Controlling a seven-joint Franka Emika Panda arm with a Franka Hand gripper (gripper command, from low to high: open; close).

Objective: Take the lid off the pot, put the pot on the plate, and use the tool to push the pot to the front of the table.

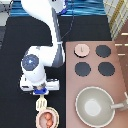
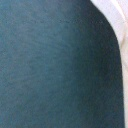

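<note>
Gripper (image 1: 40, 91) sat low over the table (image 1: 15, 55), toward the exterior view's left and was gripping the tool.

Tool (image 1: 42, 104) reached just beyond the gripper, toward the exterior view's bottom: cream spatula, slotted head visible, handle end running up into the hand. Its head was touching or nearly touching the pot's rim.

Pot (image 1: 47, 119) sat directly past the tool: pale pink, reddish-orange inside showing, so uncovered. It appeared to rest on the plate (image 1: 39, 122), only a thin cream rim visible around it.

Lid (image 1: 82, 49) was well off to the gripper's right in the exterior view, on the stove counter (image 1: 117, 65) on top of the back-left burner; pink disc, centre knob up.

Judgement: lid removal and pot-on-plate looked done; the tool push was the step in hand. That calls for a steady line through the pot's centre so it doesn't slide off sideways.

Wrist view showed only dark surface and a pale edge.
</note>
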